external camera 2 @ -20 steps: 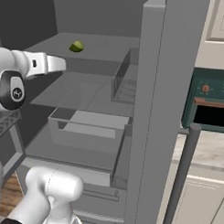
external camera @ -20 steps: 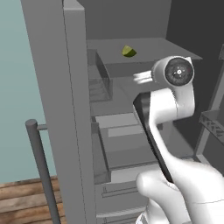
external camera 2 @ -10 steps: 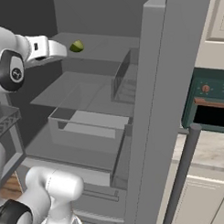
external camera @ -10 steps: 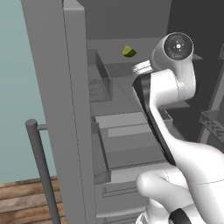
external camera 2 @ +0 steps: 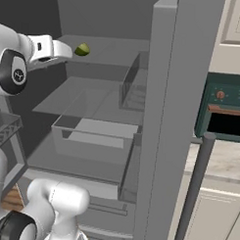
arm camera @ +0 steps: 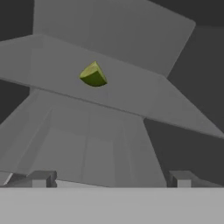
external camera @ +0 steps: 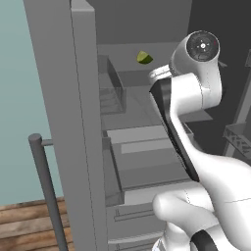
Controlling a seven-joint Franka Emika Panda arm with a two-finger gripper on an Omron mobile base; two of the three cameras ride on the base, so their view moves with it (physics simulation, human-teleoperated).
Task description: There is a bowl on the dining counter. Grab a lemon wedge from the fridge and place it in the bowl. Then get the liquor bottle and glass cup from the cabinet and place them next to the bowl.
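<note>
The gripper (arm camera: 111,178) is spread wide with nothing between its two dark fingertips (arm camera: 40,178), reaching into the open fridge (external camera 2: 161,118) at the height of the upper shelf (arm camera: 131,92). Below it inside the fridge sit a clear open-topped bin (external camera 2: 94,138) and a door-side clear bin (external camera 2: 133,88), with nothing visible in either. Ahead of the gripper and apart from it, slightly left of the line between the fingers, the lemon wedge (arm camera: 93,75) lies alone on that upper shelf; no lettering can be read anywhere.
</note>
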